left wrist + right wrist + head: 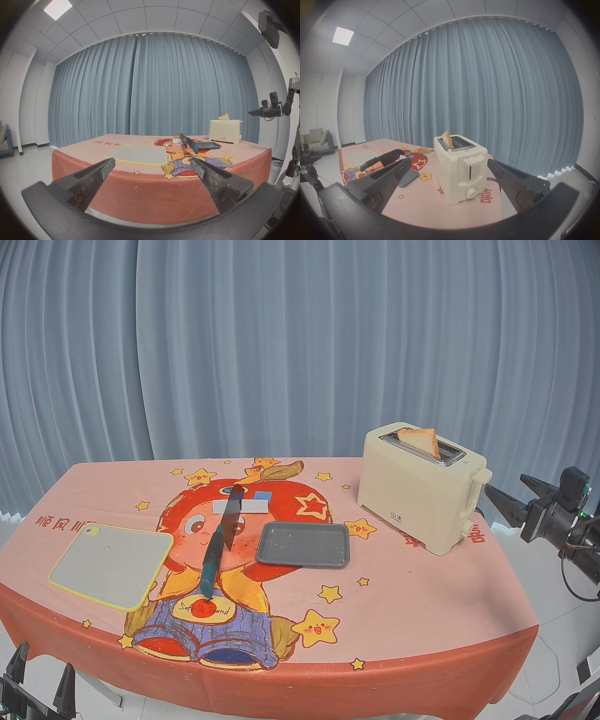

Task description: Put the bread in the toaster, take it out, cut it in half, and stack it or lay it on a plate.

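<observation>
Right wrist view: bread in toaster, beyond right tool, gaping, empty

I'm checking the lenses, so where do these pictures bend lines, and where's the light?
Head view: curtain folds and table edge bow outward. Left wrist view: ceiling grid curves, corners darken, ceiling panel lit. Right wrist view: same curving, ceiling panel lit.
</observation>
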